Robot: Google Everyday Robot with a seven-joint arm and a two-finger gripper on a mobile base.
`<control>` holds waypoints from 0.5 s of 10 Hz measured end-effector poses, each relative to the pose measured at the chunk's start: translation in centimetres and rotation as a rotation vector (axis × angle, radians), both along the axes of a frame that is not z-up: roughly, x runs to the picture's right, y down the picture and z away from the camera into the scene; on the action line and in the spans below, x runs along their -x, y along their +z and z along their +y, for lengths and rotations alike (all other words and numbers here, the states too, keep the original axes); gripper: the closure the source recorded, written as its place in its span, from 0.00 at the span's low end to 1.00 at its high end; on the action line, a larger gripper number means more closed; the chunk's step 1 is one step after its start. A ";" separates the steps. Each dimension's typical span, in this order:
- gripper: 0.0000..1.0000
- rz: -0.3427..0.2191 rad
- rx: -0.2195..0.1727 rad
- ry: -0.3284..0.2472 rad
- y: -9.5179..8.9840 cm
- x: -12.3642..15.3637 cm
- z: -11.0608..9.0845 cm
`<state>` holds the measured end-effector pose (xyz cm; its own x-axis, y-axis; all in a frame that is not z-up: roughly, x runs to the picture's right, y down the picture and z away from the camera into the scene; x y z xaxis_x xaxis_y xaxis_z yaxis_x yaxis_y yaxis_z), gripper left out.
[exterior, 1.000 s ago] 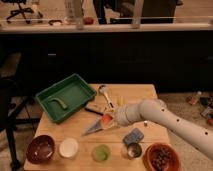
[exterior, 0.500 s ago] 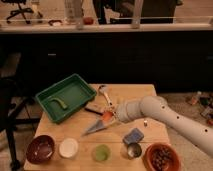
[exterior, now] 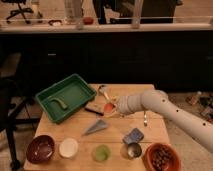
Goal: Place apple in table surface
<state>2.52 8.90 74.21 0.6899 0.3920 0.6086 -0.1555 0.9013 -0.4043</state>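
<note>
Near edge of the wooden surface [exterior: 120, 131]: dark red bowl [exterior: 41, 148], white bowl [exterior: 68, 147], small green dish [exterior: 102, 153], metal cup [exterior: 132, 150], orange-brown bowl of dark reddish bits [exterior: 161, 157]. Just behind them a blue block [exterior: 134, 135] and a grey wedge-shaped piece [exterior: 96, 127]. Mid-surface: the apple [exterior: 108, 107], small, round, orange-red, sits at the tip of the white arm [exterior: 170, 112], over the planks; can't tell if it touches the wood. The end effector [exterior: 113, 106] is shut at the apple, fingers almost together, mostly hidden behind the fruit. Handling guess: apple is light, firm, smooth-skinned, so somewhat slippery and prone to rolling once let go; it bruises if dropped, so best released with its underside resting on the wood. Good hold is across the widest part, opposite sides. A dark bar-shaped item [exterior: 93, 110] lies just beside the apple, a spoon [exterior: 104, 92] just behind. Farther left, a green tray [exterior: 66, 96] holding a green curved thing [exterior: 59, 103]. Beyond the surface, dark cabinets.
</note>
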 end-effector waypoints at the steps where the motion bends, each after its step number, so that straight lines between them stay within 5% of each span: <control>1: 1.00 0.005 -0.013 0.011 0.4 -0.3 -1.0; 5: 1.00 0.029 -0.030 0.063 2.9 -2.8 -3.8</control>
